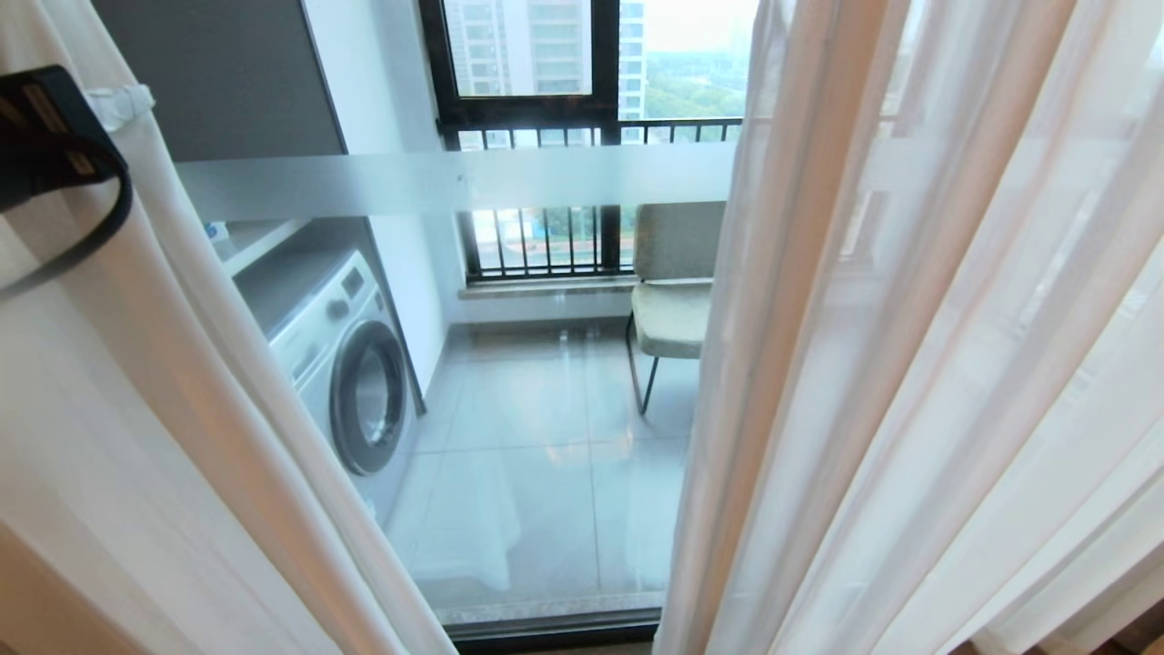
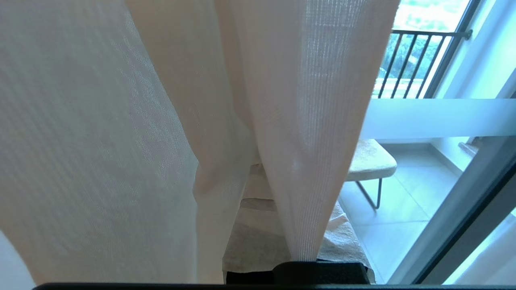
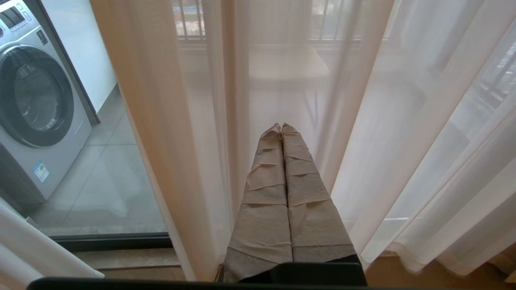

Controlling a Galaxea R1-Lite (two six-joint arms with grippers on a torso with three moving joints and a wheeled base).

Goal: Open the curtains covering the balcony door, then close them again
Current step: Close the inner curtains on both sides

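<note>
Two sheer white curtains hang apart, the left one (image 1: 182, 409) and the right one (image 1: 909, 364). Between them shows the balcony door glass (image 1: 546, 409) with its frosted band (image 1: 455, 182) and black bottom frame (image 1: 555, 628). My left gripper (image 1: 114, 105) sits at the upper left, shut on the inner edge of the left curtain. In the left wrist view a fold of that sheer curtain (image 2: 306, 161) runs down into the left gripper (image 2: 274, 189), whose taped fingers (image 2: 250, 241) are partly hidden behind it. My right gripper (image 3: 282, 127) is shut and empty, pointing at the right curtain (image 3: 403, 141).
Behind the glass, a washing machine (image 1: 350, 373) stands at the left of the tiled balcony. A padded chair (image 1: 673, 291) on thin metal legs stands at the right. A black-framed window with railing bars (image 1: 546, 118) closes the far side.
</note>
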